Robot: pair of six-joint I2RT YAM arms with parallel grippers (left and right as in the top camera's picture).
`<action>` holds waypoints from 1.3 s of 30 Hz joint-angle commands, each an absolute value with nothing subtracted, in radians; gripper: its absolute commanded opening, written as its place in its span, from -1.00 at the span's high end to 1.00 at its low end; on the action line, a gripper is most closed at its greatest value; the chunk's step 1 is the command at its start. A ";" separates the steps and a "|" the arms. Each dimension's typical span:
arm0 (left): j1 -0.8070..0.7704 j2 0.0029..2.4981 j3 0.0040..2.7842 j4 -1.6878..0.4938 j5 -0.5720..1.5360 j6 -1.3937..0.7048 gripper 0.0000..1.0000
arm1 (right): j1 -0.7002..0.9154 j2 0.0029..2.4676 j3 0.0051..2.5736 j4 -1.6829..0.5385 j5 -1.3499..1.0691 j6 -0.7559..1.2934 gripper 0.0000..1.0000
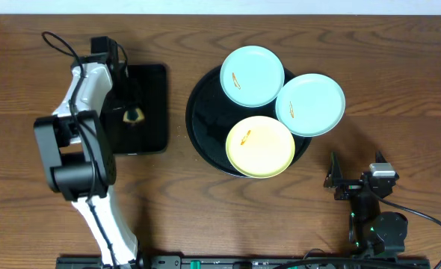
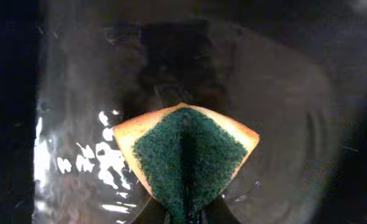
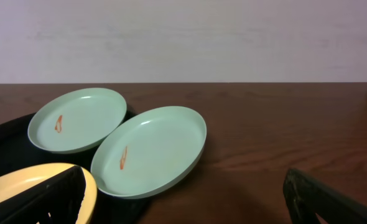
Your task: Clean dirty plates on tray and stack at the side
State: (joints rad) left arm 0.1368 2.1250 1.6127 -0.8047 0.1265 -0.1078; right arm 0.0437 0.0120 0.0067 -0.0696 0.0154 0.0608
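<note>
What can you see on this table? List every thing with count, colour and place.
table: 1, brown wood
round tray: 1, glossy black, right of centre
mint-blue plates: 2, pale mint, orange smears, far and right parts of round tray
yellow plate: 1, yellow, orange smear, near part of round tray
rectangular tray: 1, black, left of round tray
sponge: 1, green on yellow, over rectangular tray
left claw: 1, dark, shut on sponge
right claw: 1, black, open, near right

Yellow plate (image 3: 28,174) cut off btm-left, right wrist view; sponge (image 2: 186,152) base past btm edge, left wrist view.
</note>
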 commanded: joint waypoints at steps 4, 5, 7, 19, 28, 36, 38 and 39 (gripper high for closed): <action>0.139 1.777 1.636 -0.891 0.197 -0.097 0.85 | 0.053 0.008 0.006 -0.073 0.019 0.074 -0.98; 0.139 1.728 1.636 -0.886 0.197 -0.044 0.85 | 0.053 0.008 0.006 -0.073 0.019 0.074 -0.98; 0.139 1.688 1.636 -0.885 0.197 -0.001 0.85 | 0.053 0.008 0.006 -0.073 0.019 0.074 -0.99; 0.139 1.610 1.612 -0.820 0.118 -0.022 0.85 | 0.053 0.008 0.006 -0.073 0.019 0.074 -0.99; 0.140 1.610 1.539 -0.802 0.120 -0.077 0.85 | 0.053 0.008 0.006 -0.073 0.019 0.074 -0.98; 0.140 1.610 1.539 -0.840 0.154 -0.088 0.85 | 0.053 0.007 0.006 -0.067 -0.016 0.110 -0.98; 0.140 1.610 1.539 -0.834 0.200 -0.088 0.85 | 0.053 0.007 0.006 -0.052 -0.059 0.131 -0.99; 0.140 1.610 1.539 -0.832 0.226 -0.088 0.85 | 0.053 0.007 0.011 -0.044 -0.084 0.131 -0.99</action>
